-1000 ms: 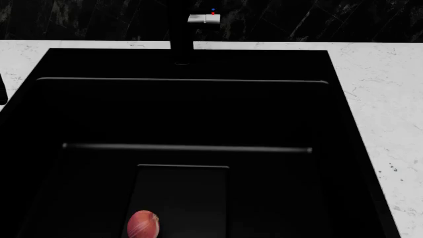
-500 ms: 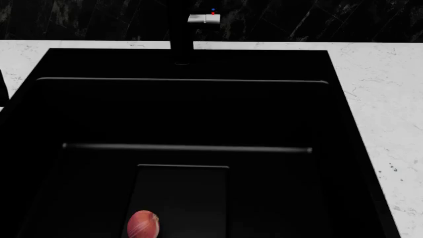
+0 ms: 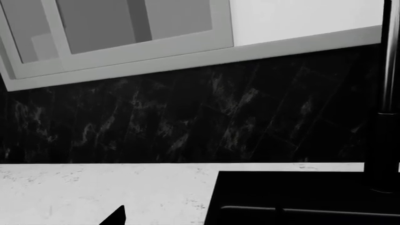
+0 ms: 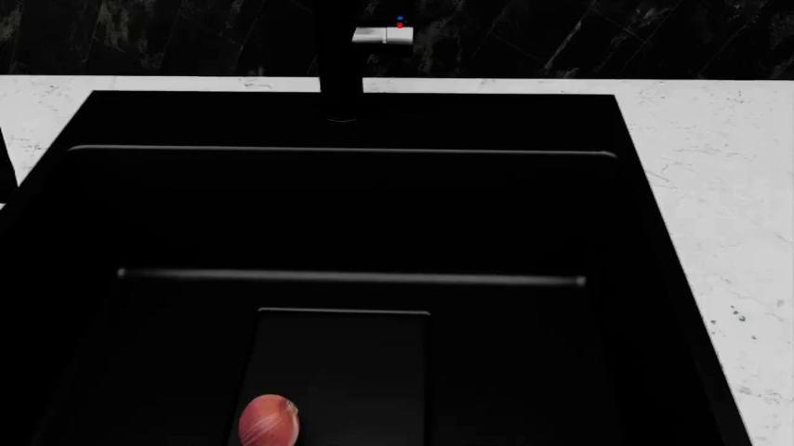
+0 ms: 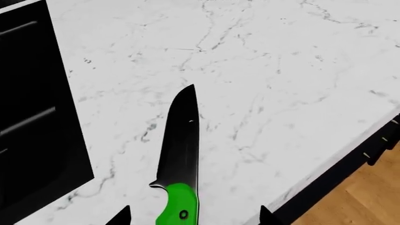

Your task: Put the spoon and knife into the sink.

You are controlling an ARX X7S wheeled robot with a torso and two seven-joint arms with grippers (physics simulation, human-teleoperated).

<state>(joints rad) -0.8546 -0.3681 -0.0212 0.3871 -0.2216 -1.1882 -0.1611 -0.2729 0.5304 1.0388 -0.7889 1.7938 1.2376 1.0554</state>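
Note:
The knife [image 5: 181,150] lies flat on the white marble counter [image 5: 262,70], its dark blade pointing away from my right gripper [image 5: 194,218]. That gripper is open, with a fingertip [image 5: 122,218] on each side of the green handle and not touching it. The black sink [image 4: 348,121] fills the head view, and its edge [image 5: 31,117] lies beside the knife. My left gripper [image 3: 190,221] hangs over the counter by the sink's corner [image 3: 293,192]. Both of its fingertips [image 3: 115,216] show, set wide. The spoon is out of view.
A round reddish ball [image 4: 270,420] lies on the sink floor near its front. The dark faucet [image 4: 341,84] rises at the back rim. Beside the knife the counter ends at a front edge, with wooden floor [image 5: 368,197] below. A dark marbled wall [image 3: 187,117] backs the counter.
A dark sliver at the head view's left edge has shifted slightly. The sink and the reddish ball have not moved.

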